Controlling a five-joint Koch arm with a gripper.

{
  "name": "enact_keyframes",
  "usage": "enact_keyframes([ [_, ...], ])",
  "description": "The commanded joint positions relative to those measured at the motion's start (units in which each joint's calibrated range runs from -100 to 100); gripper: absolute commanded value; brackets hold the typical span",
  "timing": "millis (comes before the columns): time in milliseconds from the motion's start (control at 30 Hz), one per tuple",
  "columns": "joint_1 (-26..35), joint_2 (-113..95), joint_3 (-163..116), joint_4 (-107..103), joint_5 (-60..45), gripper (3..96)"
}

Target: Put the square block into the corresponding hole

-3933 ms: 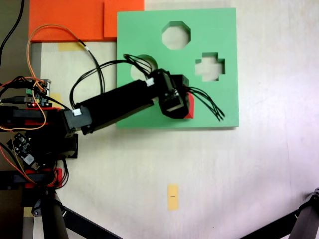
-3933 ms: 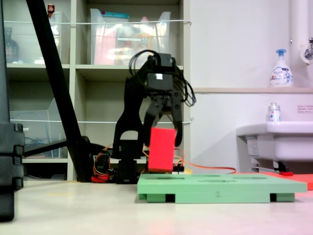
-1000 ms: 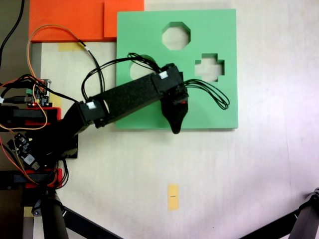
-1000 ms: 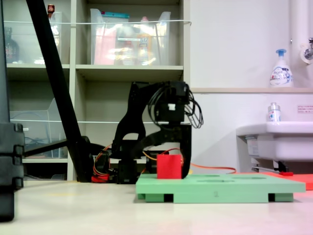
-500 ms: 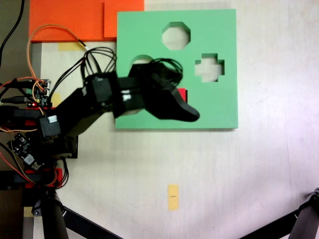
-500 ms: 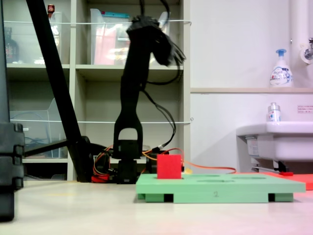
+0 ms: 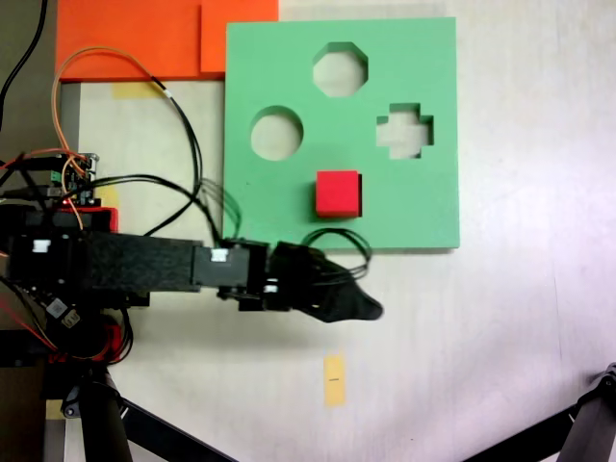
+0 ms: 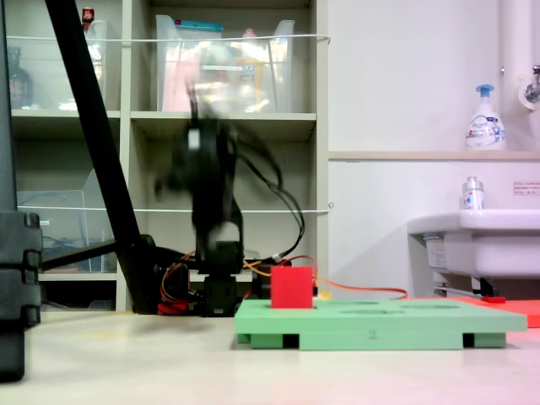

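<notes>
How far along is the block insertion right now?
Done: the square block sits in the green board, upper part standing proud in the second exterior view. In hand: nothing; the gripper is off the board, over the table. Left: possibly pressing it flush; full seating can't be judged.
</notes>
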Motion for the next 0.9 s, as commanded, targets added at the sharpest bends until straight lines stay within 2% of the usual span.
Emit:
enact_keyframes([
  [33, 1.8, -12.8, -17.6, 46.5, -6.9, 51.7],
  [133, 2.6, -19.5, -37.9, 48.8, -7.9, 50.5],
  [400, 4.8, -37.3, -71.3, 48.6, -12.1, 49.1],
  [533, 5.4, -43.9, -72.2, 48.4, -12.3, 49.0],
  [667, 5.6, -43.9, -72.2, 34.2, -12.3, 49.0],
  [900, 5.4, -43.9, -72.2, 33.0, -12.1, 49.1],
])
